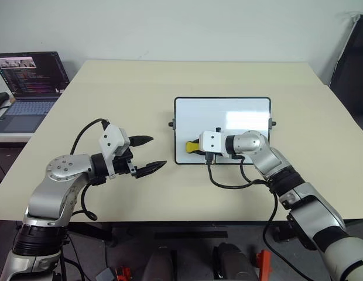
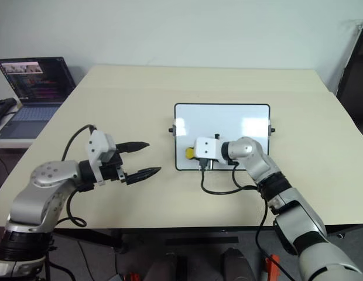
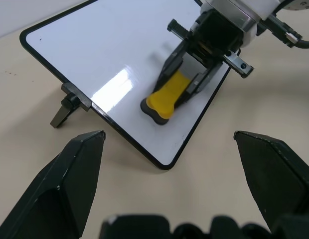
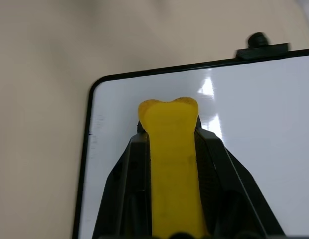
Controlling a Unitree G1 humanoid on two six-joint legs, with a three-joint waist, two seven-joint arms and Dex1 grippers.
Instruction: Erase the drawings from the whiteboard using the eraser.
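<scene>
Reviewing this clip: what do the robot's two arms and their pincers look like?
Both arms are silver-grey metal with black joint bands and rounded housings. Each wrist carries a boxy white camera block with a looping black cable. The left pincer has two black, tapered, pointed fingers; the right pincer has matching black fingers.

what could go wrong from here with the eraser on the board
1. The small glossy white whiteboard with a thin black frame lies loose on the beige table, and the open left gripper hovers apart from it, so a wipe might shove the board.
2. The right gripper holds the bright yellow eraser block near the board's corner; a stroke might run off the edge.
3. The right arm's black cable loops by the board's near edge and might snag.
</scene>
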